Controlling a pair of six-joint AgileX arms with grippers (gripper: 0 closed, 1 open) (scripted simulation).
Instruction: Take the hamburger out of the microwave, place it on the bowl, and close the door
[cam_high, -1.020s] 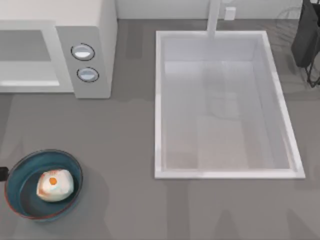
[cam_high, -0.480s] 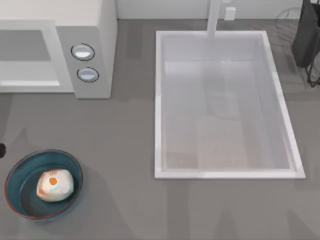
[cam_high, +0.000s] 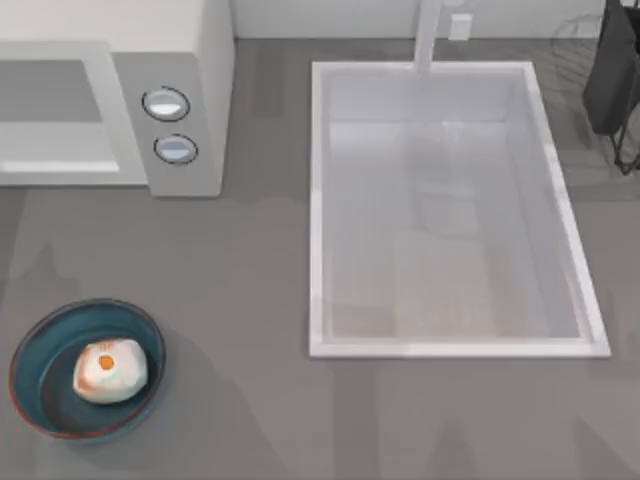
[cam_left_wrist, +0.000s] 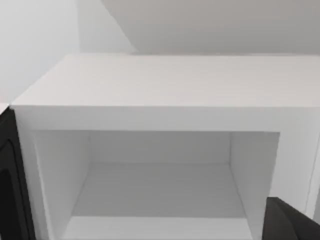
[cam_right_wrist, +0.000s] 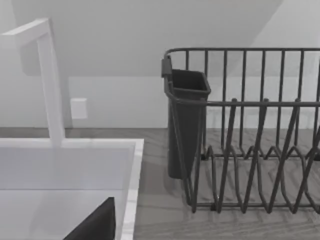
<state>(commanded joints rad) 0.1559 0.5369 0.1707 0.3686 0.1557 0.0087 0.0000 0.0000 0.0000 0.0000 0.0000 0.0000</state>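
The hamburger (cam_high: 110, 371) lies inside the teal bowl (cam_high: 40, 345) at the front left of the table, and nothing touches it. The microwave (cam_high: 185, 60) stands at the back left. In the left wrist view its pale cavity (cam_left_wrist: 157, 190) faces the camera, open and bare. A dark panel (cam_left_wrist: 7, 175) stands at the cavity's side, and I cannot tell whether it is the door. A dark part of my left gripper (cam_left_wrist: 292, 222) shows in front of the microwave. A dark part of my right gripper (cam_right_wrist: 95, 225) sits near the sink's back corner.
A white rectangular sink (cam_high: 318, 210) with a tap (cam_high: 428, 35) takes up the middle and right. A dark wire dish rack (cam_high: 612, 80) with a cup-shaped holder (cam_right_wrist: 187, 125) stands at the back right. Grey countertop lies between the bowl and the sink.
A dark tip of my left arm beside the bowl slid back along the top view's left edge and left that view. The hamburger and bowl have not moved.
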